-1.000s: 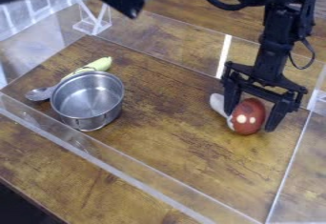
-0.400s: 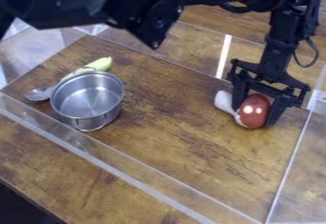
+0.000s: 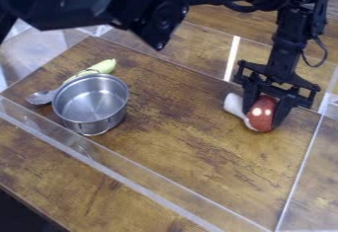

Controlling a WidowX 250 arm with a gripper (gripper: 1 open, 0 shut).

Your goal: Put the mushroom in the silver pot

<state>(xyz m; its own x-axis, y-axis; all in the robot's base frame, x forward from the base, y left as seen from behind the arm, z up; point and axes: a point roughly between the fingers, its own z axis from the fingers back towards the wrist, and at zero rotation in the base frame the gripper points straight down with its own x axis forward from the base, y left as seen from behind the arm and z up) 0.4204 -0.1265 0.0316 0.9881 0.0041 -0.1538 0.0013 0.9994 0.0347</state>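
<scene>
Well apart from the silver pot, the gripper pinches the mushroom, ready for lifting.

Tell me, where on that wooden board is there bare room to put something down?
The widest free patch is the wood between the silver pot and the mushroom. The strip in front of both, along the near clear wall, is bare too. It is crowded behind the pot, with a yellow-green object and grey spoon, and around the hand.
</scene>
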